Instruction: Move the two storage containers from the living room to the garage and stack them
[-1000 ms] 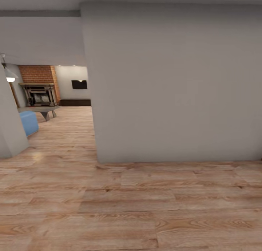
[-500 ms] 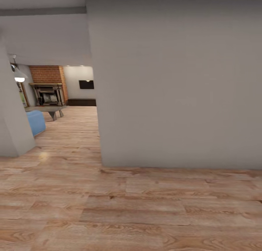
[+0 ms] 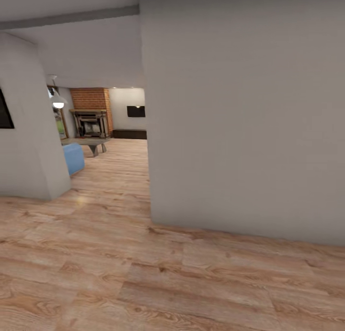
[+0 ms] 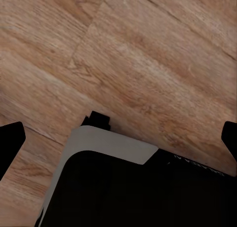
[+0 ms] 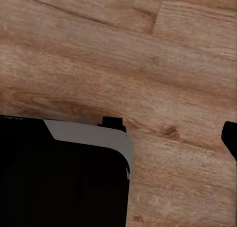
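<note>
L gripper (image 4: pixel 118 140): fingertips (image 4: pixel 11 138) sat at opposite edges of the L wrist view, spread wide, nothing btwn them, wood plank floor (image 4: pixel 148 64) and the robot's black-and-grey base (image 4: pixel 108 187) below. R gripper: one dark fingertip (image 5: pixel 230 135) at the frame edge, so couldn't tell how far open; nothing seen in it.

Head view, L to R: white wall corner (image 3: pixel 28 129), pendant lamp (image 3: pixel 58 103), blue seat (image 3: pixel 73 158), low grey table (image 3: pixel 88 142). Living room (image 3: pixel 115 124) lay far back thru the opening: red brick fireplace (image 3: pixel 91 112), black TV (image 3: pixel 136 111), dark bench (image 3: pixel 129 134). Big white wall (image 3: pixel 249 120) close on the R.
</note>
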Robot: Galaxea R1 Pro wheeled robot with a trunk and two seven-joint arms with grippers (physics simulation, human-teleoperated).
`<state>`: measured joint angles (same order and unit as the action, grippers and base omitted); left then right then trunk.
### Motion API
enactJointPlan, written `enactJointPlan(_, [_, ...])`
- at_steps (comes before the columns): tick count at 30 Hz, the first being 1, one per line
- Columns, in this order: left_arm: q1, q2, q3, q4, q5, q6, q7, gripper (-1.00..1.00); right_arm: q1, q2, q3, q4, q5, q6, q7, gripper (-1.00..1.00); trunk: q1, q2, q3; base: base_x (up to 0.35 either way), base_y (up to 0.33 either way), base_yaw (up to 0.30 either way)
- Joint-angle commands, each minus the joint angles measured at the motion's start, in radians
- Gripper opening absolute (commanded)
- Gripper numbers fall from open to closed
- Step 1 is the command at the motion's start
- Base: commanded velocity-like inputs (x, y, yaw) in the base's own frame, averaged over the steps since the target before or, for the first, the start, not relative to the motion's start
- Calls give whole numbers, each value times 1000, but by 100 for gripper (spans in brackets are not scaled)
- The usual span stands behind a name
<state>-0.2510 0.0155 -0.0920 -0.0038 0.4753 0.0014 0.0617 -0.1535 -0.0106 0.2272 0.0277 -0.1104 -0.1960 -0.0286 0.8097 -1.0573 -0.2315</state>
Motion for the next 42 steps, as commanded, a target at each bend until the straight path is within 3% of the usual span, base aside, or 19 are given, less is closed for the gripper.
enactJointPlan(1, [-1,0,-9,0,8,0,3,100,-1,0,9,3,-10,-6,-1,100,1,-1,-1,322,0,274])
enactJointPlan(42, [-1,0,-8,1,8,0,4,100,-1,1,11,3,-14,-6,-2,100,1,-1,-1,322,0,274])
